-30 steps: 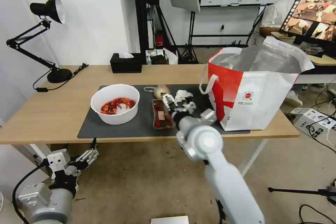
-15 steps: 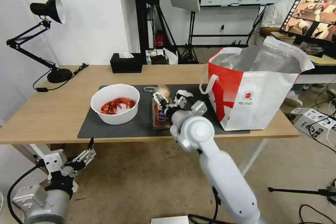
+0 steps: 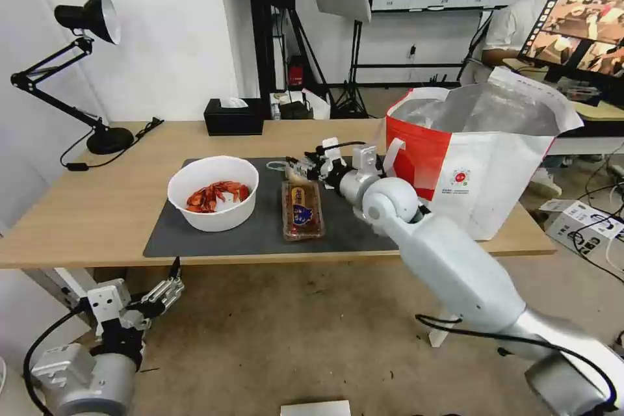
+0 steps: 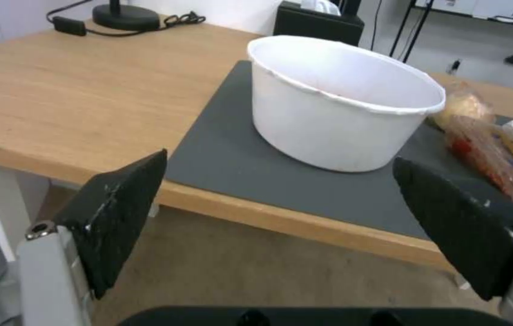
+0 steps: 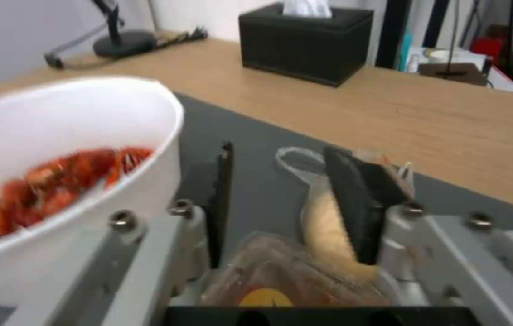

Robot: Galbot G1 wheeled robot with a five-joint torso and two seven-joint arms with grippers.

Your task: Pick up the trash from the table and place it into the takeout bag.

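The right end effector (image 3: 300, 168) reaches low over the dark mat on the counter (image 3: 97, 208), its fingers spread apart, with the clear-bagged beige ball (image 5: 329, 226) just beside one finger, beyond the clear tray (image 3: 302, 210). The white bowl (image 3: 213, 192) sits to its left, the takeout bag (image 3: 481, 162) to its right. The left end effector (image 3: 166, 291) hangs released below the counter edge

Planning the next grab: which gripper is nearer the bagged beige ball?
Right. The right gripper is at the bagged beige ball, fingers open; the left gripper hangs below the table's front edge.
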